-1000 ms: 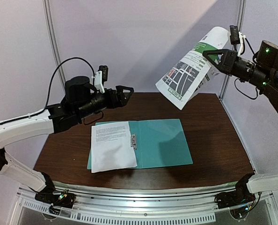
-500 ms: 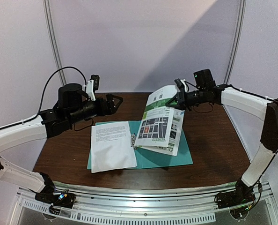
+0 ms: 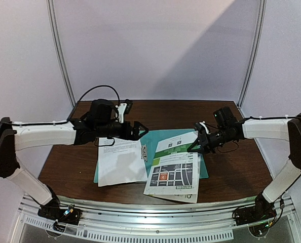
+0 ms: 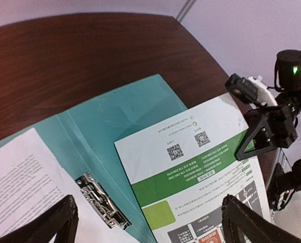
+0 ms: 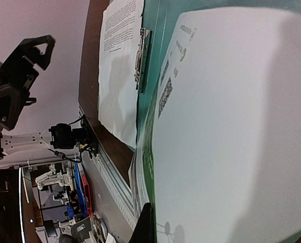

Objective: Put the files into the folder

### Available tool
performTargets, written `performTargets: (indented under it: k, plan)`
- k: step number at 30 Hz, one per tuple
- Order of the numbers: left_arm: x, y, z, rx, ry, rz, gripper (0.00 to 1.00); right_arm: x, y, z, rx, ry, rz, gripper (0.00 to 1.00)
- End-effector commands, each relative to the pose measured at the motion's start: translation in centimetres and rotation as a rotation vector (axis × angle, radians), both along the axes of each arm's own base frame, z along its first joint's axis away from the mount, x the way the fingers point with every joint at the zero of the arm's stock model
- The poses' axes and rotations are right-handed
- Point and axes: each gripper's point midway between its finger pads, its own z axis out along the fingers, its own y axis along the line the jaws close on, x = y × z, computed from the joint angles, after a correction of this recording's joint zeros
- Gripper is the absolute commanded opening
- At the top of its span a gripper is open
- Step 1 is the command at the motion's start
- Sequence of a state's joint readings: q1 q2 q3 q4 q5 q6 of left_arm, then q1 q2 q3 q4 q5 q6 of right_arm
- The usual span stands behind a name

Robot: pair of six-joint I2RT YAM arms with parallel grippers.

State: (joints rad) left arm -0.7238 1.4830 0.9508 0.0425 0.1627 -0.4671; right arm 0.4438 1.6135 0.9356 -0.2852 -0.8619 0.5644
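The teal folder [image 3: 165, 135] lies open on the table, its metal clip [image 3: 144, 152] at the spine. The white text sheet [image 3: 120, 162] lies on its left half. The colourful sheet with green print [image 3: 173, 169] lies over the right half and reaches past the folder's front edge. My right gripper [image 3: 196, 146] is shut on that sheet's right edge, low over the folder; in the right wrist view the sheet [image 5: 231, 126] fills the frame beside one finger [image 5: 145, 223]. My left gripper [image 3: 139, 130] is open and empty above the folder's spine, over the clip [image 4: 100, 200].
The dark wooden table [image 3: 241, 167] has a curved front edge with a metal rail [image 3: 155, 223] below it. The sheet's lower corner comes close to that edge. White walls and poles stand behind the table.
My right gripper has carried the colourful sheet down from high at the right onto the folder's right half. My left arm has come down, over the folder's spine.
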Motion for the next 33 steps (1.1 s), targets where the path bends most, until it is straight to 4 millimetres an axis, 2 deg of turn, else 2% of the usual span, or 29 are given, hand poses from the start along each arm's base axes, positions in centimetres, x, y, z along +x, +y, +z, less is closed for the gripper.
performTargets:
  k: [1, 3, 7, 15, 18, 23, 28, 33]
  plan:
    - [-0.1, -3.3, -1.0, -0.033, 0.042, -0.167, 0.99, -1.6, -0.8, 1.2, -0.007, -0.147, 0.050, 0.00]
    - [0.0, -4.2, -1.7, -0.036, 0.064, -0.197, 1.00, -2.3, -0.8, 1.6, -0.010, -0.259, 0.094, 0.00]
    - [-0.6, -5.8, -1.9, -0.098, 0.111, -0.276, 0.99, -3.5, -0.4, 5.5, 0.061, -0.515, 0.139, 0.00]
    - [-1.5, -6.2, -2.1, -0.202, 0.177, -0.347, 0.99, -4.0, -0.2, 9.3, 0.150, -0.717, 0.183, 0.00]
    - [-1.7, -5.8, -2.5, -0.233, 0.200, -0.354, 0.99, -4.3, -0.2, 9.7, 0.171, -0.741, 0.187, 0.00]
    - [-1.7, -4.9, -5.4, -0.223, 0.262, -0.344, 0.99, -4.6, -0.1, 11.0, 0.215, -0.815, 0.193, 0.00]
    - [-2.5, -5.5, -7.1, -0.256, 0.298, -0.406, 0.99, -5.2, 0.2, 11.4, 0.260, -0.814, 0.218, 0.00]
    - [-3.1, -6.5, -7.5, -0.334, 0.324, -0.479, 1.00, -5.7, 0.3, 11.7, 0.289, -0.818, 0.241, 0.00]
